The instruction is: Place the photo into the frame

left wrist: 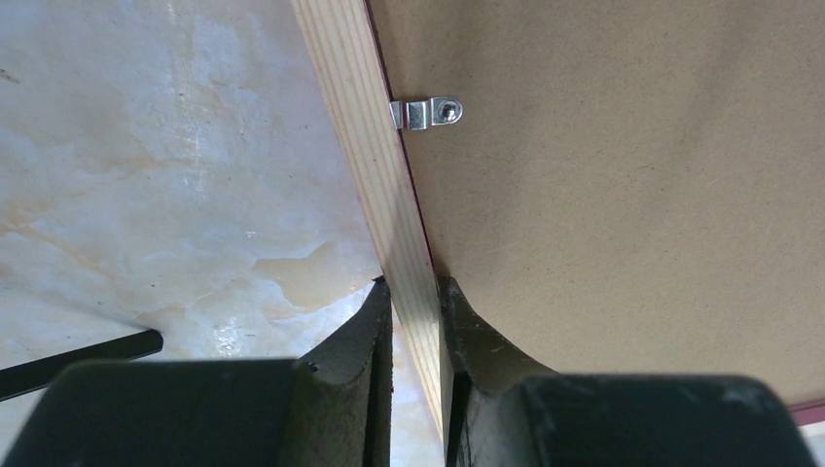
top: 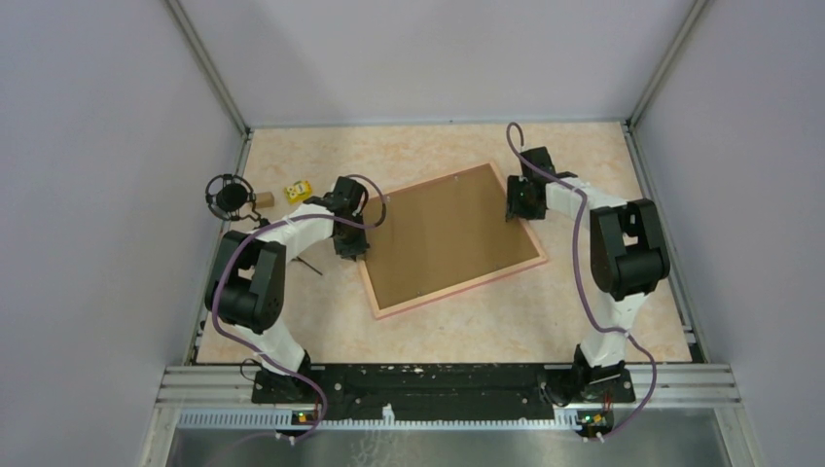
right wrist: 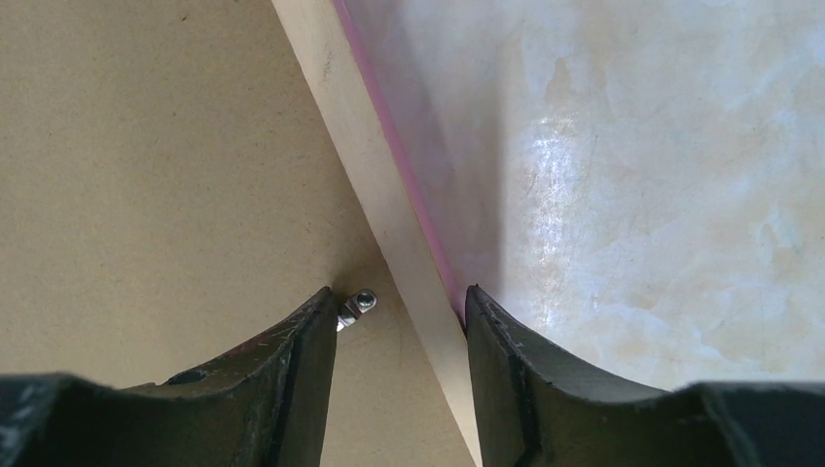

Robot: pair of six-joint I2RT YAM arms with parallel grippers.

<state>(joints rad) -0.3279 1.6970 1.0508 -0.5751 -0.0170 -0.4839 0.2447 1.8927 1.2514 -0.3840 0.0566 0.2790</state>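
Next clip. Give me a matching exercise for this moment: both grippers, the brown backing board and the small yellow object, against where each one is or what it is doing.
Things:
1 left gripper
2 right gripper
3 backing board
4 yellow object

States:
A lies inside the rails of the frame
B fingers spread, astride one rail
C closed on a wooden rail
D off to the left, apart from the frame

Pairs: 1-C; 2-B; 3-A; 4-D
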